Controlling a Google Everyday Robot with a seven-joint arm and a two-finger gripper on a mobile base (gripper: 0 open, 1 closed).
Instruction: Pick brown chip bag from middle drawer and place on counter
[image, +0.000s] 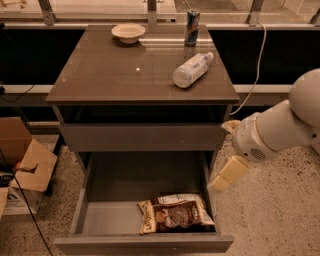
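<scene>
The brown chip bag (176, 215) lies flat at the front right of the open middle drawer (125, 187), its cream edge to the left. The drawer is pulled out below a shut flat front. The counter (115, 75) is the glossy top slab above. My gripper (229, 150) hangs to the right of the cabinet, level with the drawer's right wall, up and to the right of the bag and not touching it. Its cream fingers (227, 174) stand apart and hold nothing.
On the counter lie a clear plastic bottle (192, 70) on its side at the right, a small bowl (128, 32) and a dark can (192, 21) at the back. An open cardboard box (27, 165) stands on the floor at the left. A cable (257, 65) hangs behind the cabinet's right side.
</scene>
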